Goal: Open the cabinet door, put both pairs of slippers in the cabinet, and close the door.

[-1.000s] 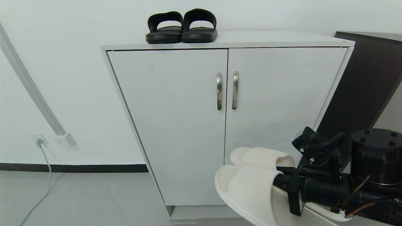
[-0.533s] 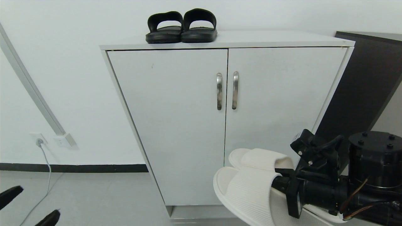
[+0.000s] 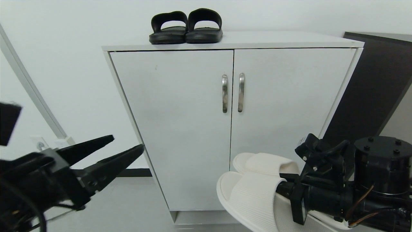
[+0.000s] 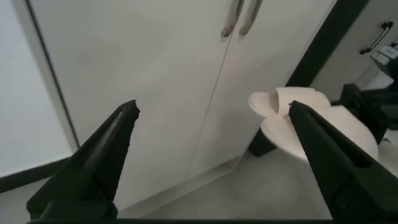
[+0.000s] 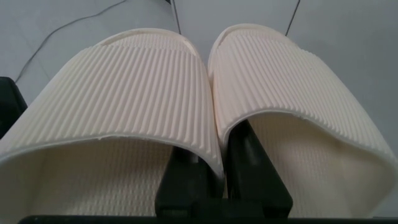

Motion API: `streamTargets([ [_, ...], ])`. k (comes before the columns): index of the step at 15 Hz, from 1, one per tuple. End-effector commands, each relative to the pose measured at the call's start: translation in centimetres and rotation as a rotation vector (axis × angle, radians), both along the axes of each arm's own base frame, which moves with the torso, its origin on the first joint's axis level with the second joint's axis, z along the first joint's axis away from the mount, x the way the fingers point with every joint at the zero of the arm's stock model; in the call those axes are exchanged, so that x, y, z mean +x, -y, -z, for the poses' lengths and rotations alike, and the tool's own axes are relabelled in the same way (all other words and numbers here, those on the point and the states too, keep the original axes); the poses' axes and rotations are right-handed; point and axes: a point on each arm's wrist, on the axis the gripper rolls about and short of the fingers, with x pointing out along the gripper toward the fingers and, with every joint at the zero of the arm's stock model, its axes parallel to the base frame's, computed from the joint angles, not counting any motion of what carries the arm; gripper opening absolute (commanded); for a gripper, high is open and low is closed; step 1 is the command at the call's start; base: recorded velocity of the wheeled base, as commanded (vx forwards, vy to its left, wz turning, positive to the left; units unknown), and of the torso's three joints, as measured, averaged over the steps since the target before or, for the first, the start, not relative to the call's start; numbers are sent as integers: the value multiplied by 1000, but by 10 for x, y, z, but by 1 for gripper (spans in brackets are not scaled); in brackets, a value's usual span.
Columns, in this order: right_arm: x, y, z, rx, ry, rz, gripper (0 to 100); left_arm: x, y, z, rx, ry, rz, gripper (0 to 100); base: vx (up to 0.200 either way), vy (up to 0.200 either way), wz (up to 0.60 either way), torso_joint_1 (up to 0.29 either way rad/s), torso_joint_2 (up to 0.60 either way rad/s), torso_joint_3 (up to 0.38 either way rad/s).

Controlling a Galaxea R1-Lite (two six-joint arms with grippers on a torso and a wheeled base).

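The white cabinet (image 3: 180, 129) has both doors shut, with two metal handles (image 3: 224, 93) side by side at the middle seam. A black pair of slippers (image 3: 186, 27) sits on its top. My right gripper (image 3: 285, 185) is low in front of the right door, shut on the white pair of slippers (image 3: 257, 190). In the right wrist view its fingers (image 5: 249, 162) reach into both slippers (image 5: 124, 93) and pinch their adjoining inner sides. My left gripper (image 3: 128, 141) hangs open and empty left of the cabinet. The left wrist view shows that gripper (image 4: 212, 107), the handles (image 4: 233, 15) and the white slippers (image 4: 273, 118).
A dark panel (image 3: 376, 90) stands against the cabinet's right side. On the left wall a diagonal conduit (image 3: 29, 87) runs down to a socket (image 3: 38, 143). Grey floor (image 3: 128, 209) lies open in front of the left door.
My left gripper has risen from the lower left corner and now points at the cabinet's left side. The right gripper with the white slippers has drifted slightly left.
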Motion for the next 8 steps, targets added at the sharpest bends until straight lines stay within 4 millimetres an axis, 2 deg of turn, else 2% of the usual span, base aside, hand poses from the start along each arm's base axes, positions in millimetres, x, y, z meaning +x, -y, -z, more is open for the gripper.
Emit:
streamTargets([
  [1,0,0,1,-3,-2,2,0,38,53,-10,27,-42,79,100,0,0,0,0,0,0],
  [4,0,1,3,-13,-7,14,0,57,91,-19,24,-35,195,100,0,0,0,0,0,0],
  [7,1,0,3,-13,-7,15,0,73,111,-35,-2,-5,294,100,0,0,0,0,0,0],
  [8,1,0,4,-15,-8,16,0,84,122,-36,-5,-2,340,100,0,0,0,0,0,0],
])
